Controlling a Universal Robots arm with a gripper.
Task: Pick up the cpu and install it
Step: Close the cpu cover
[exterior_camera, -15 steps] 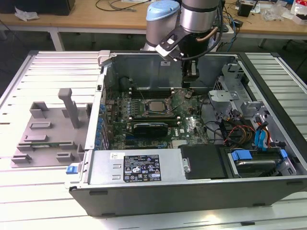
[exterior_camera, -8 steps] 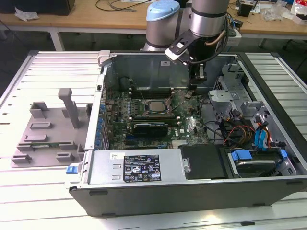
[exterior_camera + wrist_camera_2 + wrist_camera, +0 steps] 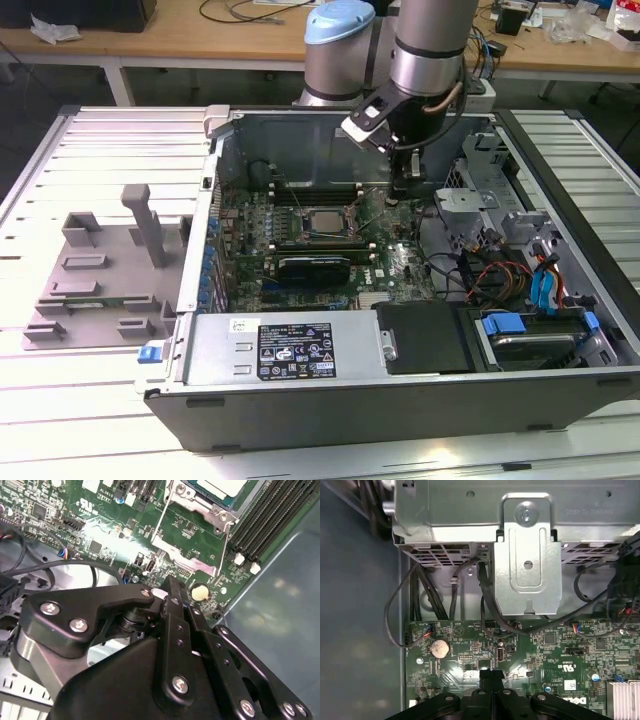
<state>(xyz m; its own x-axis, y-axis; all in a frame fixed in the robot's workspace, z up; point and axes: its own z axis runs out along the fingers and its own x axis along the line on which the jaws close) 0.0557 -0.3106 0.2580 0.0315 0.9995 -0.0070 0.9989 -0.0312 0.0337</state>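
Cpu [image 3: 325,222] lies flat in the socket on the motherboard [image 3: 545,650], inside the open computer case [image 3: 300,400] on the bench [image 3: 60,400]. In the exterior view it is near the middle of the board. It is a small square chip with a pale silvery metal top and a dark frame round it. It looks level, not tilted. The second wrist view catches one corner of the cpu [image 3: 220,486].

Just beside it is a metal clamp plate [image 3: 187,542], which looks swung off the chip rather than down on it, though that is hard to confirm. A thin wire lever [image 3: 159,522] runs alongside the plate.

The gripper [image 3: 404,190] hangs low over the board, to the exterior view's right of the socket and apart from the chip. Its fingers [image 3: 487,679] are pressed together with nothing between them. In the second wrist view the tips are just beside the coin battery [image 3: 199,592]. Whether they touch the board, I cannot tell.

My read is that picking and seating are done and the work is in the securing part of the install. Any move from here calls for:
- fine aim at thin metal parts
- light, steady force
- no dragging across the chip top
- staying clear of the memory slots [image 3: 265,515] and the loose cables [image 3: 420,595] at the case wall

The grey tray [image 3: 90,270] sits outside the case, well apart from the gripper.
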